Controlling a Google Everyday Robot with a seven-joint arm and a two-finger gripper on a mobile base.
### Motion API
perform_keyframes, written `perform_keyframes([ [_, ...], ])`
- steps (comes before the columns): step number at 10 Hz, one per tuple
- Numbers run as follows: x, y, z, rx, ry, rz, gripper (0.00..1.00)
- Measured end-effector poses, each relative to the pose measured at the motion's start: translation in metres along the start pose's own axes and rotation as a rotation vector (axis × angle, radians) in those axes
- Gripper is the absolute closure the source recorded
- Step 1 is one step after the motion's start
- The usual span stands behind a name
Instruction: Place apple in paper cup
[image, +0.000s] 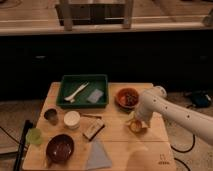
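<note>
The white paper cup (72, 119) stands upright on the wooden table (120, 145), left of centre. My white arm reaches in from the right, and my gripper (135, 123) is down at the table right of centre. A small yellowish-orange thing (135, 127), likely the apple, sits right at the gripper's tip. I cannot tell whether it is gripped or only touched. The gripper is well to the right of the cup.
A green tray (102, 80) with a white utensil and a blue sponge sits at the back. An orange bowl (127, 97), a dark red bowl (60, 148), a green cup (34, 136), a small metal cup (50, 116), a brown bar (93, 129) and a grey cloth (98, 156) lie about.
</note>
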Motion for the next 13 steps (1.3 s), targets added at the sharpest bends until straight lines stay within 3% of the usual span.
perform_keyframes([
  [2, -0.003, -0.003, -0.004, 0.0, -0.001, -0.007, 0.38],
  [6, -0.007, -0.004, -0.012, 0.003, 0.002, -0.018, 0.84],
  [8, -0.008, -0.006, -0.016, 0.006, 0.006, -0.024, 0.97],
  [13, -0.013, -0.014, -0.044, 0.01, 0.042, -0.052, 1.0],
])
